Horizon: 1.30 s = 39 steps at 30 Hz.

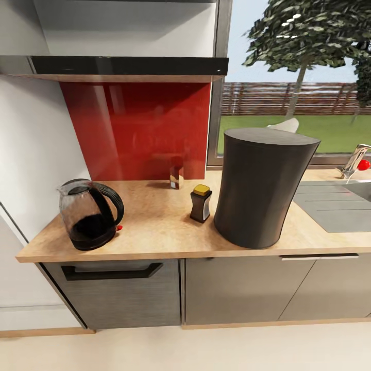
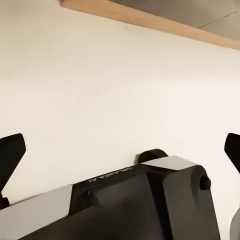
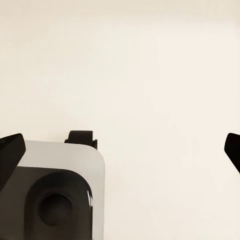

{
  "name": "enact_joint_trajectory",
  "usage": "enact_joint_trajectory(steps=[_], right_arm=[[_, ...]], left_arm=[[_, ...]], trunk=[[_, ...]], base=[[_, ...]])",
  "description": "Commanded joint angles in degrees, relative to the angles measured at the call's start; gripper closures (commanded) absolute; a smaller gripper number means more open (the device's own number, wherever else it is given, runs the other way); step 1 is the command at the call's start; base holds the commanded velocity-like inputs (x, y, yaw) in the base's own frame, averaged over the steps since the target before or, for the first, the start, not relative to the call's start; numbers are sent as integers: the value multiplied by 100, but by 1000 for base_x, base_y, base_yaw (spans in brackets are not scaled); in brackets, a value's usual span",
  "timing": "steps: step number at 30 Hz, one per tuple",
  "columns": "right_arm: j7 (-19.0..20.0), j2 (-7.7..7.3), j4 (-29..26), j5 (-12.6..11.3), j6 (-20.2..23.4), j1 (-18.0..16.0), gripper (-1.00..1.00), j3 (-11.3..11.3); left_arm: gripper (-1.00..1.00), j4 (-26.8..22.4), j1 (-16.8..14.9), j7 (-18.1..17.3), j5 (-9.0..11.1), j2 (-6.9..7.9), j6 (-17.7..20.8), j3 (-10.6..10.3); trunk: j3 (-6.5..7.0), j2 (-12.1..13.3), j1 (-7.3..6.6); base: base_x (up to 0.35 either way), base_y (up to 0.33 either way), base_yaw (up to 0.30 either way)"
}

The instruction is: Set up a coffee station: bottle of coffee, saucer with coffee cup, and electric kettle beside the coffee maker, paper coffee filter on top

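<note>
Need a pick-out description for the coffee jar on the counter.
Start at the red backsplash and drop to the wood countertop. The bottle of coffee stands just left of the tall dark grey coffee maker: small, dark brown, yellow-lidded.

Kitchen countertop (image 1: 154, 226) held electric kettle (image 1: 88, 214) at its left end, bottle of coffee (image 1: 201, 203) just beside the tall dark coffee maker (image 1: 263, 185), small jar (image 1: 175, 178) against red backsplash (image 1: 136, 123).

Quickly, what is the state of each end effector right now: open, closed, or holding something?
Left end effector: open, fingers wide apart, holding nothing.
Right end effector: open, fingers wide apart, holding nothing.
</note>
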Motion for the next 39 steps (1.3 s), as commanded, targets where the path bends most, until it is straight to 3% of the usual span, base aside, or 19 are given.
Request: enact_joint_trajectory(steps=[1,9,13,28,32,36,39], right_arm=[[-2,-4,4,5,-18,-3,-100,8],[-2,-14,3,4,-18,-3,-100,8],[-3,-15,3,4,-18,-3,-100,7],[-3,-15,3,4,-18,-3,-100,7],[-3,-15,3,4,-18,-3,-100,7],[-3,-15,3,4,-18,-3,-100,7],[-3,-15,3,4,-18,-3,-100,7]], left_arm=[[-100,5,9,1,33,8,-36,1],[-100,11,57,204,40,39,-13,204],[-100,6,118,299,43,43,-3,442],[-100,11,142,328,44,146,-1,579],[-100,12,166,328,46,205,1,833],[-100,6,270,325,44,254,6,1215],[-100,5,295,324,44,260,7,1305]], trunk=[[-5,-3,0],[-5,-3,0],[-5,-3,0],[-5,-3,0],[-5,-3,0],[-5,-3,0],[-5,-3,0]], base=[[0,0,0],[0,0,0],[0,0,0],[0,0,0],[0,0,0],[0,0,0],[0,0,0]])
